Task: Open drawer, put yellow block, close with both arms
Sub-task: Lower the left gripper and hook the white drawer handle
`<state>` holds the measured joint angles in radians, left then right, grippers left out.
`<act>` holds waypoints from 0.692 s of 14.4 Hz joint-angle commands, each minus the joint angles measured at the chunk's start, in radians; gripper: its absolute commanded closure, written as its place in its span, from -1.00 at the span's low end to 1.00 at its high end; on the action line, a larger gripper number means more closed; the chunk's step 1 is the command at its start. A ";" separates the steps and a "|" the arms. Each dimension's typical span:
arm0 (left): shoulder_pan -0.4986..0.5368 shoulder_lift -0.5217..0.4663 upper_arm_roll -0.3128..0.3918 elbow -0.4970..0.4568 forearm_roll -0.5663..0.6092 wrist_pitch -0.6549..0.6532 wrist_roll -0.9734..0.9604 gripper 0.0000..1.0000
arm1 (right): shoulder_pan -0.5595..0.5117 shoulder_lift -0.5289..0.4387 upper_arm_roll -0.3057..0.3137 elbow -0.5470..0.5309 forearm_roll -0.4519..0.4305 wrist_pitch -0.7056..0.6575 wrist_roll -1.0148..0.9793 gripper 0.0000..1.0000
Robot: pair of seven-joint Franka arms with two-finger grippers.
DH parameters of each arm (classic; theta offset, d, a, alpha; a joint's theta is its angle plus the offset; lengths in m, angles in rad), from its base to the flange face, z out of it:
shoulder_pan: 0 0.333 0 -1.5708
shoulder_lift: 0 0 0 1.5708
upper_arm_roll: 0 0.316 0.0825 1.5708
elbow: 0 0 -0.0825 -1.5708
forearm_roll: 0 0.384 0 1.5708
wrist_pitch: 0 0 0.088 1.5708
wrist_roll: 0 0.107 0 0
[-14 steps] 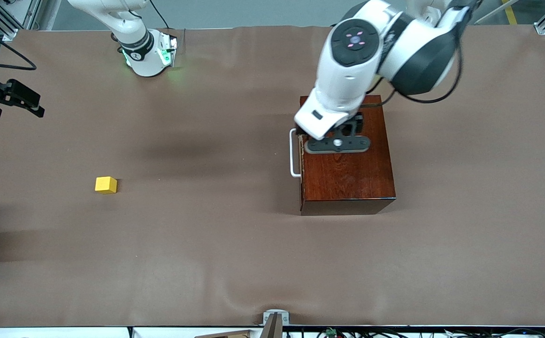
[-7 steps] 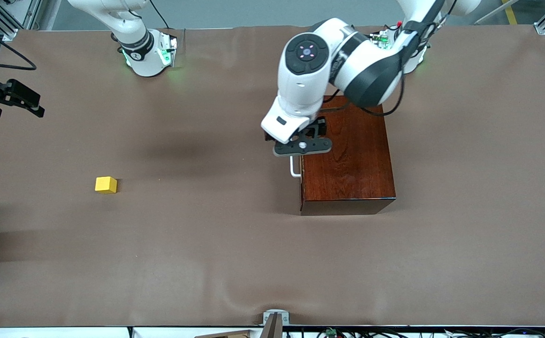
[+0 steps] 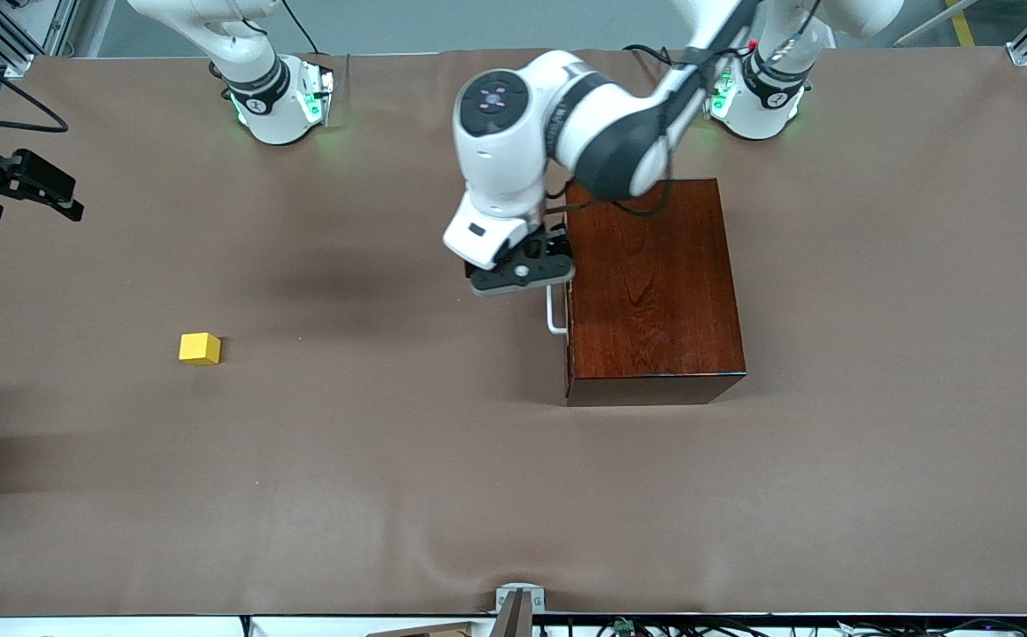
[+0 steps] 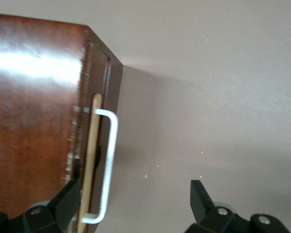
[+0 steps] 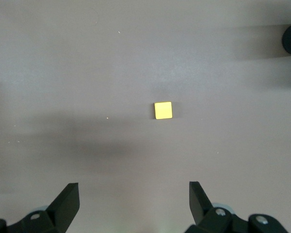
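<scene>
My left gripper (image 3: 522, 270) hangs over the mat (image 3: 389, 460) just in front of the box (image 3: 655, 292), above the upper end of the handle (image 3: 554, 318). Its fingers (image 4: 65, 201) stand wide apart and hold nothing. The left wrist view shows what the front view hides: a thin pale strip of drawer (image 4: 91, 160) wood along the dark front panel, with the white U-shaped bar standing off it. One finger lies beside the bar's lower bend; contact there cannot be told.

My right gripper (image 5: 133, 201) waits raised at the right arm's end of the table, jaws fully apart and empty. Only its wrist view shows it looking down on the block (image 3: 200, 348), which sits square on bare mat.

The box is glossy reddish-brown wood with sharp edges. The block is a plain yellow cube. It lies well apart from the box, toward the right arm's end. The mat is brown, matte and slightly rippled near the front edge.
</scene>
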<state>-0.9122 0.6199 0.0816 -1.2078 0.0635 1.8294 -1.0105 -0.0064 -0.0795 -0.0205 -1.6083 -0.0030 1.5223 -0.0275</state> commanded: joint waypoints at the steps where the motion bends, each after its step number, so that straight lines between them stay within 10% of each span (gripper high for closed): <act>1: -0.033 0.043 0.038 0.042 0.022 0.008 -0.019 -1.00 | -0.004 0.007 0.001 0.018 0.003 -0.013 0.008 -1.00; 10: -0.089 0.127 0.044 0.031 0.168 -0.047 -0.005 -1.00 | 0.002 0.023 0.002 0.022 0.009 0.001 0.008 -1.00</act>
<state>-0.9859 0.7209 0.1093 -1.2038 0.1904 1.8072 -1.0220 -0.0062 -0.0714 -0.0201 -1.6083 -0.0023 1.5274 -0.0274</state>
